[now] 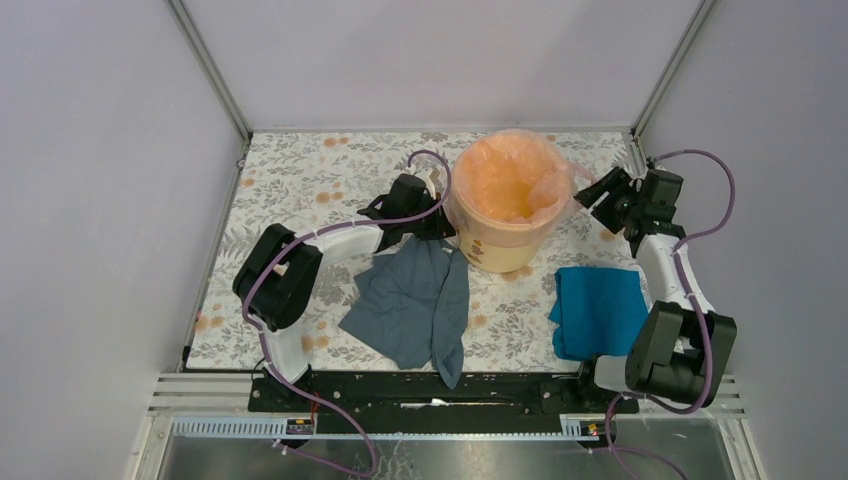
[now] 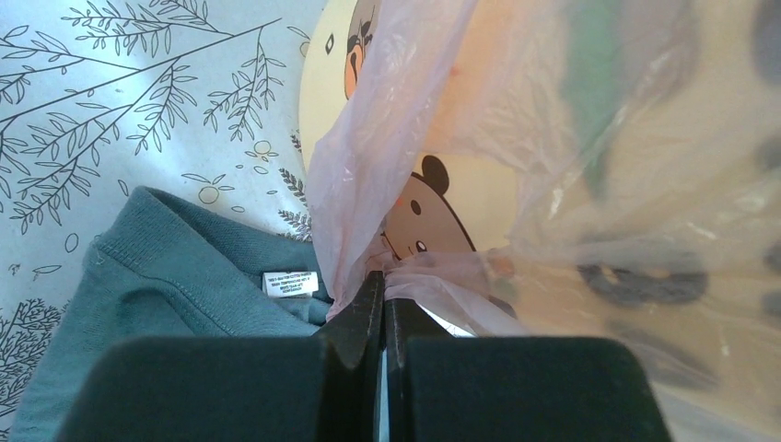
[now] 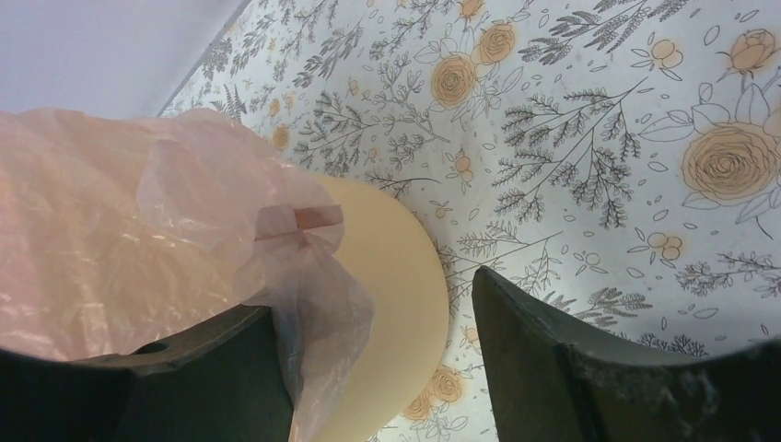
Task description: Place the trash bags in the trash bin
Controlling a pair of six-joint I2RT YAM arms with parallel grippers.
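Top external view: trash bag (image 1: pixel 512 178), one, lies inside trash bin (image 1: pixel 497 250), one, film lapping over rim. Left jaws pinched tight on fold of film at tips, bin wall just beyond. Right jaws spread wide, gripping nothing; film edge drapes over one finger, bin wall in gap between. Judgement: draw film down over rim evenly on both sides, gently, or bin tips. Grey-blue cloth (image 1: pixel 415 300), one, beneath left jaws; bright blue cloth (image 1: pixel 600 310), one, nearer robot's base than right jaws; floral counter (image 1: pixel 300 180) under all.

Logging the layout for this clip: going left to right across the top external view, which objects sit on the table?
grey-blue cloth → trash bin → bright blue cloth
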